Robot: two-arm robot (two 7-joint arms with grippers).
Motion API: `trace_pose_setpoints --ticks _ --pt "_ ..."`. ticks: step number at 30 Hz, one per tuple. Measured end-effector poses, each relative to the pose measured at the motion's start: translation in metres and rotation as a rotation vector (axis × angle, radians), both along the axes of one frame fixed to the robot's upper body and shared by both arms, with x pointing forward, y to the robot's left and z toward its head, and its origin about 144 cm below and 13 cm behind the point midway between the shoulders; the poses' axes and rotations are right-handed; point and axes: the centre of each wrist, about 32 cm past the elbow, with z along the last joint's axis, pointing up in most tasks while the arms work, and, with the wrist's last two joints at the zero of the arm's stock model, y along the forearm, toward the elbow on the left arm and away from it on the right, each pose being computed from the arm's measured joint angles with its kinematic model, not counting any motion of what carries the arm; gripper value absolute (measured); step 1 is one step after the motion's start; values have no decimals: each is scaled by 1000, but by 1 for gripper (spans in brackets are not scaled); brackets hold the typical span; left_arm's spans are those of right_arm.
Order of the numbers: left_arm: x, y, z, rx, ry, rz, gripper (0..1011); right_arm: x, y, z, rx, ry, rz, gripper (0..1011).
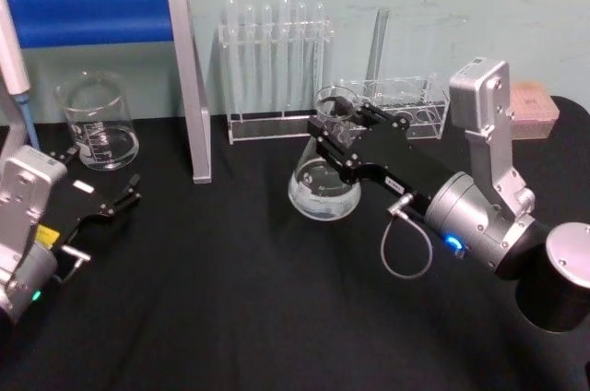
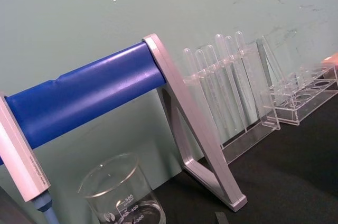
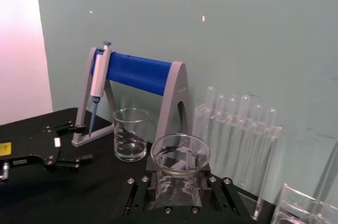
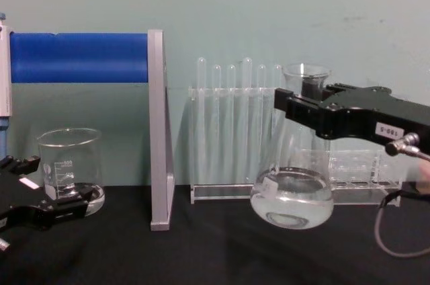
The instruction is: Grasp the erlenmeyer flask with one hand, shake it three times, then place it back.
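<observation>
My right gripper (image 1: 334, 133) is closed on the narrow neck of the erlenmeyer flask (image 4: 292, 194), one jaw on each side just under the flared rim. In the chest view the flask hangs tilted, and I judge its round base is lifted a little above the black table (image 1: 230, 317), with some clear liquid lying in the bottom. My left gripper (image 1: 124, 195) hovers above the table at my left, near the glass beaker (image 1: 97, 124), with its jaws apart and nothing between them. The dangers from here come from the shaking and the return. The neck is smooth glass, so a sharp swing can make it slide or turn in my jaws. The test tube rack (image 4: 235, 130) stands close behind the flask, and a wide swing toward the wall may knock it. If I shake too hard, the liquid can climb toward the neck and spill. When I put the flask back while it is tilted like now, it may land on the edge of its base and tip over as I open.
</observation>
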Motion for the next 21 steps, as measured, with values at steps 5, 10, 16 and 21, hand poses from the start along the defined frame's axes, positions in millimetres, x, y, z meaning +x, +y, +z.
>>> trace_pose_setpoints --ticks 5,10,16,21 --pt "0 0 0 0 0 0 1001 0 2 0 2 1 11 449" --pt "0 0 0 0 0 0 1001 0 2 -2 1 1 13 449" --pt "0 0 0 0 0 0 1001 2 2 -11 -5 12 18 449" --pt "0 0 0 0 0 0 1001 4 2 -21 -7 18 28 449"
